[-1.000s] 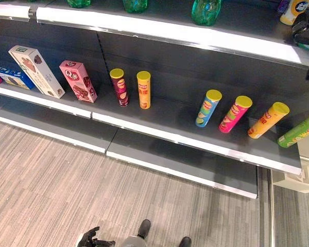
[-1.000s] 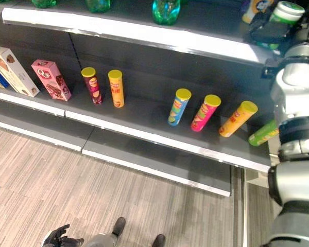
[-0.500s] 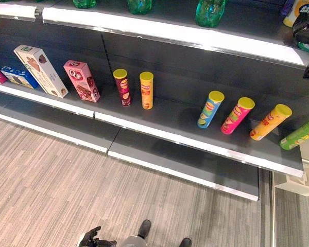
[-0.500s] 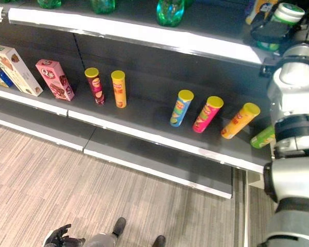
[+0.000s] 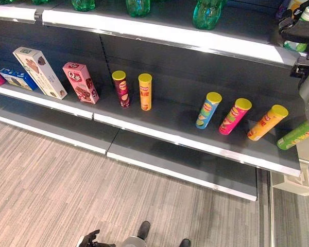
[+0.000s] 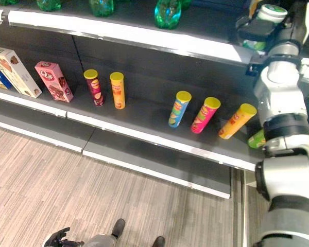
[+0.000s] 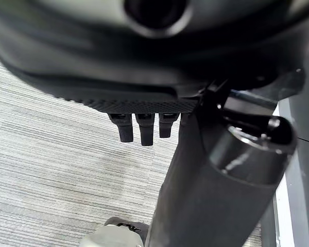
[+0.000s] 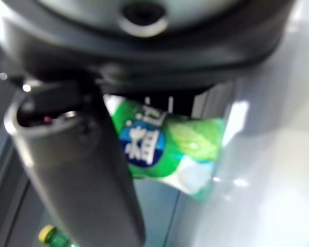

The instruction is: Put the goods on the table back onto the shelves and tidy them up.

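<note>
Right hand (image 6: 258,30): up at the top shelf (image 6: 144,32), clamped round a green-and-white container (image 6: 269,14).
Left hand (image 6: 55,237): low by the floor, fingers open, holding nothing.

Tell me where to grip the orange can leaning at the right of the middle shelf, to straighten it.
Grip the orange can round its middle, coming from the front. It tilts right, its yellow lid near the green can, so a side approach looks cramped; the pink can on its other side stands apart.
</note>
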You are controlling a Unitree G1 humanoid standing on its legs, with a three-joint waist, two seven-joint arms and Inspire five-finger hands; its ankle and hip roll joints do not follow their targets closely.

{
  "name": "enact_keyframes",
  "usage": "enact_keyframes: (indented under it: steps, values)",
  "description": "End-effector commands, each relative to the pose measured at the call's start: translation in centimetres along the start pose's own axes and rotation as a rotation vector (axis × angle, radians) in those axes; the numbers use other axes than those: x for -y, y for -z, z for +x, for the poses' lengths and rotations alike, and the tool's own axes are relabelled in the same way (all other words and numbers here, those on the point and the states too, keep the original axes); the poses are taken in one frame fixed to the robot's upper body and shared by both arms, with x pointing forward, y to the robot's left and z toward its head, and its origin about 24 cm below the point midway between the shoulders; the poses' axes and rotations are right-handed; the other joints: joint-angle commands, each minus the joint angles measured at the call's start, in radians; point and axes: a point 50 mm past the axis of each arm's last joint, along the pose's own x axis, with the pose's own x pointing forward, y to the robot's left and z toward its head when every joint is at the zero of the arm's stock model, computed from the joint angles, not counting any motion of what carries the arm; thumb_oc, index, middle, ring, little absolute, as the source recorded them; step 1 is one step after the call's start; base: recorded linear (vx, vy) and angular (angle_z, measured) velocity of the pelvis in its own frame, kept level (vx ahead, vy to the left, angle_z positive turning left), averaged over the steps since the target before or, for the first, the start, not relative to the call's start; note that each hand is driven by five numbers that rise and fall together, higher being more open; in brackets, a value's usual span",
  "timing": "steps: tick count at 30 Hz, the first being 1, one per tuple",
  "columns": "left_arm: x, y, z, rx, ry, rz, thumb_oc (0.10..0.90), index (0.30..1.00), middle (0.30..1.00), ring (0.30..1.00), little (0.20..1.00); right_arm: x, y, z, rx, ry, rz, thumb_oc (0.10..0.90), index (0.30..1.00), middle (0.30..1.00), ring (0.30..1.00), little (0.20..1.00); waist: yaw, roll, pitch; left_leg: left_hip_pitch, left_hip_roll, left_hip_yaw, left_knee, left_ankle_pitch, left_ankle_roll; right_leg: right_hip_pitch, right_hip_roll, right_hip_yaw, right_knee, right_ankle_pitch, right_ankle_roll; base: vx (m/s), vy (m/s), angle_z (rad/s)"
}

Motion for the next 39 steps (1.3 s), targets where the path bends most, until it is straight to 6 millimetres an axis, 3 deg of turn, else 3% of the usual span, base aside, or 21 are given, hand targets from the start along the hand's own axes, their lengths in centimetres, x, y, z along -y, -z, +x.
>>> enact_keyframes:
  steps: [1, 6, 7, 8, 22, 25, 31, 35, 36, 37, 38, 39]
  values:
    - [-2.2, -0.4, 0.2, 0.024, -0.072, 0.067, 0.800, 0.900, 0.900, 0.900, 0.900, -0.1, -5.1, 0.6, 0.196, -0.005, 0.009, 0.400, 0.300, 0.300, 0.300, 0.300, 0.016, -0.059, -0.051, 0.026, 0.025, 0.061, 0.003, -0.121, -0.056, 0.057, -0.067, 0.008, 0.007, -0.055, 0.084, 0.00, 0.000, 0.00]
    - [-2.0, -0.3, 0.2, 0.019, -0.074, 0.073, 0.800, 0.900, 0.900, 0.900, 0.900, -0.4, -4.9, 0.6, 0.187, -0.006, 0.010, 0.400, 0.300, 0.300, 0.300, 0.300, 0.014, -0.059, -0.048, 0.024, 0.024, 0.064, 0.003, -0.119, -0.056, 0.053, -0.069, 0.008, 0.007, -0.052, 0.085, 0.00, 0.000, 0.00]
    - [-2.1, -0.4, 0.2, 0.019, -0.077, 0.070, 0.800, 0.900, 0.900, 0.900, 0.900, -0.5, -5.0, 0.6, 0.191, -0.005, 0.014, 0.635, 0.653, 0.653, 0.653, 0.653, 0.012, -0.059, -0.049, 0.025, 0.025, 0.065, 0.003, -0.119, -0.055, 0.052, -0.069, 0.011, 0.007, -0.051, 0.085, 0.00, 0.000, 0.00]
    - [-2.0, -0.4, 0.2, 0.019, -0.076, 0.070, 0.800, 0.900, 0.900, 0.900, 0.900, -0.6, -5.2, 0.6, 0.197, -0.004, 0.019, 0.800, 0.900, 0.900, 0.900, 0.900, 0.011, -0.058, -0.050, 0.025, 0.025, 0.066, 0.003, -0.120, -0.054, 0.051, -0.069, 0.012, 0.007, -0.051, 0.085, 0.00, 0.000, 0.00]
    - [-2.0, -0.3, 0.2, 0.009, -0.076, 0.076, 0.800, 0.900, 0.900, 0.900, 0.900, 0.9, -7.7, 0.0, 0.321, 0.043, 0.111, 0.800, 0.900, 0.900, 0.900, 0.900, 0.001, -0.064, -0.065, 0.043, 0.031, 0.077, 0.003, -0.131, -0.055, 0.059, -0.070, 0.019, 0.007, -0.053, 0.087, 0.00, 0.000, 0.00]
    - [-2.0, 0.1, 0.2, -0.009, -0.087, 0.066, 0.800, 0.900, 0.900, 0.900, 0.900, 2.9, -10.5, -1.0, 0.466, 0.091, 0.158, 0.800, 0.900, 0.900, 0.900, 0.900, -0.013, -0.067, -0.075, 0.049, 0.034, 0.084, 0.003, -0.137, -0.056, 0.061, -0.070, 0.023, 0.007, -0.053, 0.089, 0.00, 0.000, 0.00]
    - [-2.2, 0.5, 0.1, -0.022, -0.114, 0.043, 0.800, 0.900, 0.900, 0.900, 0.900, 5.4, -12.9, -3.0, 0.638, 0.125, 0.078, 0.800, 0.900, 0.900, 0.900, 0.900, -0.047, -0.069, -0.081, 0.057, 0.040, 0.102, 0.003, -0.143, -0.056, 0.055, -0.071, 0.035, 0.007, -0.048, 0.094, -0.01, 0.007, -0.03]
    - [-2.2, 0.7, 0.1, -0.025, -0.125, 0.027, 0.800, 0.900, 0.900, 0.900, 0.900, 6.8, -12.8, -4.9, 0.709, 0.130, -0.037, 0.800, 0.900, 0.900, 0.900, 0.900, -0.086, -0.066, -0.078, 0.065, 0.045, 0.129, 0.003, -0.151, -0.051, 0.044, -0.072, 0.052, 0.007, -0.039, 0.099, -0.02, 0.026, -0.23]
    - [-2.4, 0.7, 0.1, -0.023, -0.132, 0.027, 0.800, 0.900, 0.900, 0.900, 0.900, 7.4, -12.2, -5.5, 0.711, 0.141, -0.079, 0.800, 0.900, 0.900, 0.900, 0.900, -0.095, -0.069, -0.077, 0.068, 0.047, 0.140, 0.003, -0.154, -0.050, 0.038, -0.072, 0.063, 0.007, -0.034, 0.101, -0.05, 0.071, -0.43]
    - [-2.5, 0.3, 0.0, -0.001, -0.141, 0.021, 0.800, 0.900, 0.900, 0.900, 0.900, 8.5, -10.7, -6.6, 0.695, 0.148, -0.174, 0.800, 0.900, 0.900, 0.900, 0.900, -0.129, -0.066, -0.070, 0.077, 0.051, 0.171, 0.003, -0.161, -0.041, 0.020, -0.072, 0.092, 0.007, -0.018, 0.108, -0.04, 0.062, -0.48]
    - [-2.6, 0.3, 0.1, -0.001, -0.142, 0.026, 0.800, 0.900, 0.900, 0.900, 0.900, 8.7, -10.6, -6.7, 0.692, 0.151, -0.175, 0.800, 0.900, 0.900, 0.900, 0.900, -0.124, -0.069, -0.070, 0.078, 0.051, 0.173, 0.003, -0.161, -0.041, 0.020, -0.071, 0.095, 0.007, -0.018, 0.108, -0.07, 0.148, -0.81]
    - [-2.6, 0.1, 0.1, 0.011, -0.133, 0.055, 0.800, 0.900, 0.900, 0.900, 0.900, 9.8, -9.0, -7.2, 0.640, 0.161, -0.200, 0.800, 0.900, 0.900, 0.900, 0.900, -0.151, -0.070, -0.062, 0.093, 0.048, 0.211, 0.003, -0.170, -0.027, 0.001, -0.074, 0.142, 0.008, 0.001, 0.118, -0.04, 0.103, -1.06]
